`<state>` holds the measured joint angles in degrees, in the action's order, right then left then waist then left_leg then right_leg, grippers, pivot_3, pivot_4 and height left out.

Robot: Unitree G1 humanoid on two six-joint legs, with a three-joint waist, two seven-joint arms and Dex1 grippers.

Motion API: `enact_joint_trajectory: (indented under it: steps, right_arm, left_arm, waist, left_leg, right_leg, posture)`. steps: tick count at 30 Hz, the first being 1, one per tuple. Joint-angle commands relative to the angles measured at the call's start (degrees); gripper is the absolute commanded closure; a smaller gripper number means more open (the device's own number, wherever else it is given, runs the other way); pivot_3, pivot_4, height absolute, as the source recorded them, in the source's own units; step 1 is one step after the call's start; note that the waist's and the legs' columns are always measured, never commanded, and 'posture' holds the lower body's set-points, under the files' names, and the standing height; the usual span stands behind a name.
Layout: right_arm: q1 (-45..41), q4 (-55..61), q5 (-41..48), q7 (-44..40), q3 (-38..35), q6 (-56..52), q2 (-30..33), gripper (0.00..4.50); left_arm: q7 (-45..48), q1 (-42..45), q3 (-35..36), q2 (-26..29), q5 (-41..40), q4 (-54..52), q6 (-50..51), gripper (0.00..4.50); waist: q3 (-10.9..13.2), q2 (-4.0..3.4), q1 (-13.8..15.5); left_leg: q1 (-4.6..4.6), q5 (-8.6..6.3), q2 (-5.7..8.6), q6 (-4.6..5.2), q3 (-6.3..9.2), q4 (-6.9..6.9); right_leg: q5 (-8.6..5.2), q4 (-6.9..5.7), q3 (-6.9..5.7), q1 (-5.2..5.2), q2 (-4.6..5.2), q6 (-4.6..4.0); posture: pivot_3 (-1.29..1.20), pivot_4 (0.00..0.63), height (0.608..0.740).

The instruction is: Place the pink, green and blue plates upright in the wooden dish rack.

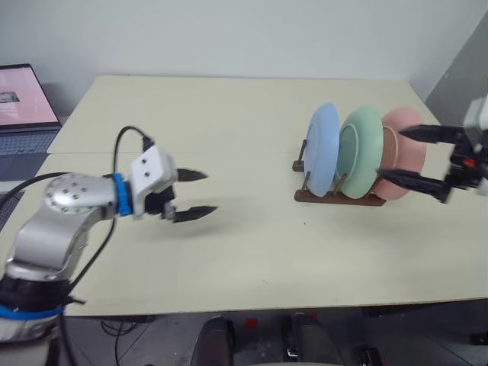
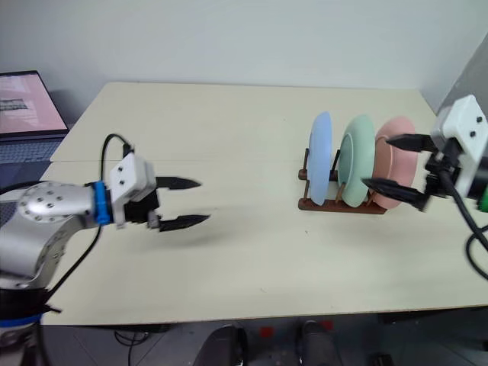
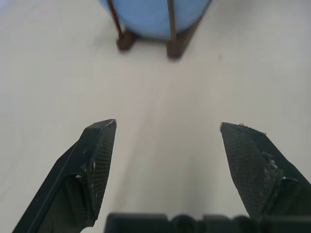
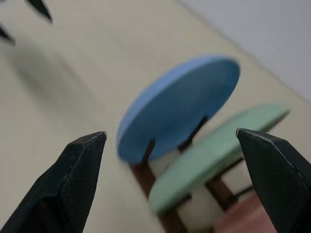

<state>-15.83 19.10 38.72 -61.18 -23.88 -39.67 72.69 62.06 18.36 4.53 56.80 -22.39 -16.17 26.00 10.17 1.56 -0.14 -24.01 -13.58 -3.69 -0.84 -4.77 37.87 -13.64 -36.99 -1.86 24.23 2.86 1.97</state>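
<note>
Beige table, three plates, one rack

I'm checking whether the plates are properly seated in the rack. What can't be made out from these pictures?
- Round pastel pink plastic plate: its lower edge is hidden by the right gripper in both eye views.
- Dark brown wooden dish rack: the pegs between plates are partly hidden in the eye views by the mint green plate and light blue plate.
- Right wrist view: the pink plate is cut off at the bottom edge.
</note>
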Motion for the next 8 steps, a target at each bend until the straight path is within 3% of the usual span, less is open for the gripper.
enact_joint_trajectory:
  steps: [1,8]
  right_arm:
    - [6.7,-4.5,-5.7,-14.2,-7.0,5.1,5.9,0.01]
    - [15.9,-12.8,-15.9,-22.2,-10.8,15.8,7.0,0.01]
  left_arm:
    - [0.3,-1.9,5.5,3.3,0.6,-0.6,-0.7,0.78]
    - [0.6,-4.8,7.7,4.7,0.6,0.4,-1.7,0.78]
  waist:
    - [0.0,0.02,0.1]
    - [0.0,0.03,0.3]
  left_leg:
    - [0.03,0.0,-0.02,0.0,-0.01,0.01]
    - [0.13,0.0,0.02,-0.01,0.0,0.1]
  right_leg:
    - [-0.02,-0.01,-0.06,-0.05,0.01,-0.03]
    - [-0.19,-0.04,-0.09,-0.12,0.24,-0.28]
  posture:
    - [0.0,0.15,0.738]
    - [0.0,0.15,0.738]
